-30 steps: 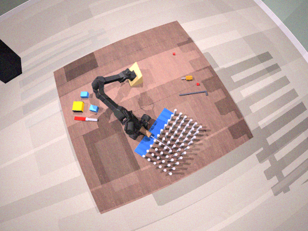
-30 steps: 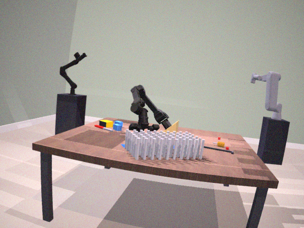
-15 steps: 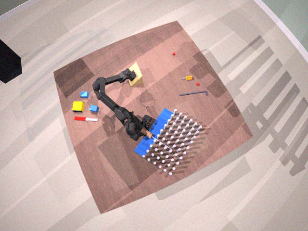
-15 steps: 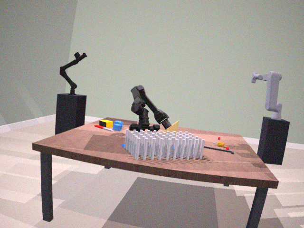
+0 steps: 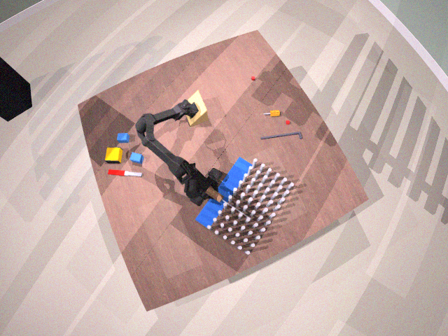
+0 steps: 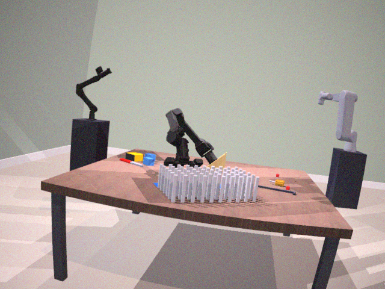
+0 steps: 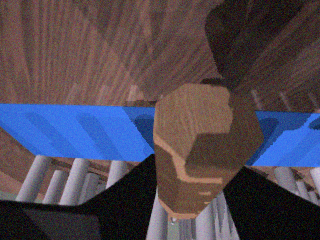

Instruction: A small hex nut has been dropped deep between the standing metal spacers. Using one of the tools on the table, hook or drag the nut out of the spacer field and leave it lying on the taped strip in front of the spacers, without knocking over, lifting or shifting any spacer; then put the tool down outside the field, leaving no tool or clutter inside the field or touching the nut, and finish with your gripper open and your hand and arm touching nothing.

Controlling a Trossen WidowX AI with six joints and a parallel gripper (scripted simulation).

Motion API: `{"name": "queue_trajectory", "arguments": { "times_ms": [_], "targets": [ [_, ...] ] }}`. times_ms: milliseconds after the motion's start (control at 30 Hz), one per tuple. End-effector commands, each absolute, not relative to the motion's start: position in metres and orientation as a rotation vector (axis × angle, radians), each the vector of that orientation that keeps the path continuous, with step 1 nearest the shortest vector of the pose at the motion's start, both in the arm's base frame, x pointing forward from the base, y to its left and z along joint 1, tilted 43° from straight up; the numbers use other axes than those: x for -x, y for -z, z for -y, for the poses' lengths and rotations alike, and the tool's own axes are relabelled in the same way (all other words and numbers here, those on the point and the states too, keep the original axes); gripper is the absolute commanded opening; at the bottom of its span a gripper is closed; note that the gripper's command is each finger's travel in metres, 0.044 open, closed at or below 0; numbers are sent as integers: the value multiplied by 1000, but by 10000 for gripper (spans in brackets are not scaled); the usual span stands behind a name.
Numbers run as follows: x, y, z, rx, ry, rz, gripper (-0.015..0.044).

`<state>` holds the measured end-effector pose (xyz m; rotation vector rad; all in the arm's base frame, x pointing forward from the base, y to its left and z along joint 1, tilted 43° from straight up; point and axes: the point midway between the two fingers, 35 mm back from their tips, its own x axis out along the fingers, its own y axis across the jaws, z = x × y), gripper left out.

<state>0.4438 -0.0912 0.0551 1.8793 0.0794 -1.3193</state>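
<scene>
My gripper (image 5: 209, 189) (image 6: 210, 153) is shut on the brown wooden handle (image 5: 216, 196) (image 7: 202, 150) of a hook tool. It hovers low over the blue taped strip (image 5: 207, 215) (image 7: 75, 132) at the near edge of the spacer field. The tool's thin metal shaft (image 5: 236, 210) reaches from the handle in between the standing white spacers (image 5: 258, 200) (image 6: 208, 183) (image 7: 75, 180). All spacers that I see stand upright. The hex nut is hidden among them. In the wrist view the handle fills the middle and hides the tool's tip.
A grey hex key (image 5: 281, 136) (image 6: 277, 189), an orange-handled screwdriver (image 5: 274, 113) (image 6: 279, 182) and two small red cubes (image 5: 253, 78) (image 5: 288, 122) lie to one side of the field. A yellow wedge (image 5: 198, 104), two blue blocks (image 5: 122, 137) (image 5: 136, 157), a yellow block (image 5: 113, 154) and a red-white marker (image 5: 124, 173) lie near the arm's base.
</scene>
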Motion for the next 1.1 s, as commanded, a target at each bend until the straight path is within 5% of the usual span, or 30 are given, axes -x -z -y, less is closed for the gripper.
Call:
{"name": "queue_trajectory", "arguments": {
  "times_ms": [0, 1067],
  "targets": [
    [-444, -52, 93, -1881, 1319, -82, 0],
    [-429, -57, 98, -1878, 1320, -85, 0]
  ]
}}
